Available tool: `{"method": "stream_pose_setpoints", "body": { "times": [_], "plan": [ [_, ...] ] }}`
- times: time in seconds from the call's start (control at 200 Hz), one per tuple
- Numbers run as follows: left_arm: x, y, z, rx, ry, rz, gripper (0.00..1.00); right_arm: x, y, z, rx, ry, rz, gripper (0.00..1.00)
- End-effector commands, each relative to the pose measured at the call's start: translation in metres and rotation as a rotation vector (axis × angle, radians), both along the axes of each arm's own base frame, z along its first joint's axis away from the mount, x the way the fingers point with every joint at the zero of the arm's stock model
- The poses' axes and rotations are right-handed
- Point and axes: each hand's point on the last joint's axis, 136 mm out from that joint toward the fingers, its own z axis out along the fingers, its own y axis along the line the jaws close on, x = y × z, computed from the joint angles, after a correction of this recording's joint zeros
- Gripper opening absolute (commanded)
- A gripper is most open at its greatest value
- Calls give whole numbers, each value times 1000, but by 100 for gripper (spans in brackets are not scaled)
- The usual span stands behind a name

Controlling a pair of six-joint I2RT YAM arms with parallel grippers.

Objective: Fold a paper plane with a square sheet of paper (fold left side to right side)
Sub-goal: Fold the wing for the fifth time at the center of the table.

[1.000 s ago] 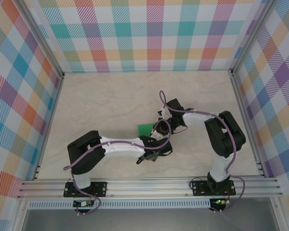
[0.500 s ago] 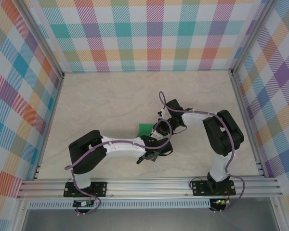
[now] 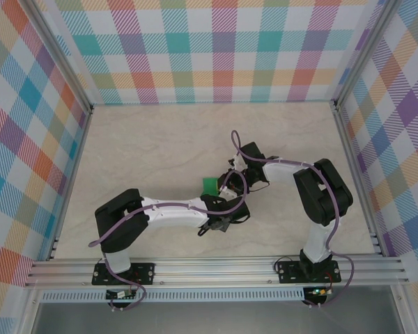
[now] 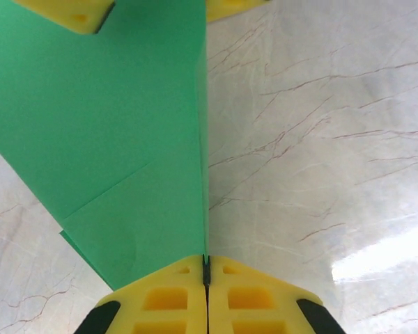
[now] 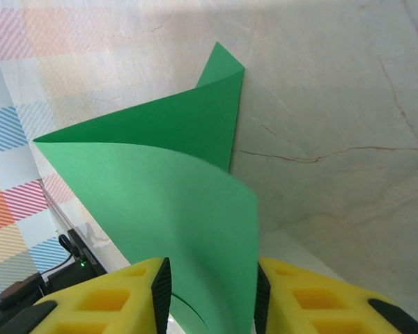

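- Paper first: the green paper sheet [image 3: 210, 184] sits near the middle of the marble-look tabletop [image 3: 146, 153], between my two wrists and well apart from the plaid walls [image 3: 216, 49].
- On my left gripper [image 4: 205, 268] the yellow fingers are pressed together, pinching a folded edge of the sheet. That edge runs straight away from the seam between them.
- From the left wrist camera I see the sheet fan out to the left of that edge. A faint diagonal crease crosses it, and a lower layer peeks out at the near-left corner.
- At the far end of that view, two yellow fingertips of the other gripper flank the sheet.
- On my right gripper [image 5: 207, 296] the jaws are spread, with the sheet bowed in the gap between them. I cannot tell whether either pad presses on it.
- Beyond the right gripper the paper is layered, and a rear flap ends in a sharp point.
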Motion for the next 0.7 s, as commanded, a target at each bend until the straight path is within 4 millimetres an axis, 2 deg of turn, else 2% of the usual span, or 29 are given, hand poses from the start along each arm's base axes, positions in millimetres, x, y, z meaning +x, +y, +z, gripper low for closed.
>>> {"method": "stream_pose_setpoints", "body": {
  "times": [0.0,0.06,0.2,0.255,0.38,0.465,0.7],
  "plan": [
    [5,-6,16,-52,-16,-4,5,7,7,14,33,-13,-18,38],
    [5,-7,15,-58,-14,-8,5,10,9,14,36,-9,-24,36],
    [5,-7,15,-65,-10,-7,7,10,11,11,36,21,-21,7],
    [4,-5,16,-63,-10,-13,11,8,8,9,21,28,-22,0],
    [0,1,13,-48,-15,-35,24,6,5,9,-1,25,-23,0],
    [-2,9,9,-27,-17,-29,28,6,3,9,-14,23,-20,0],
    [3,15,4,32,-35,-11,28,4,3,8,-20,32,-15,0]
  ]
}}
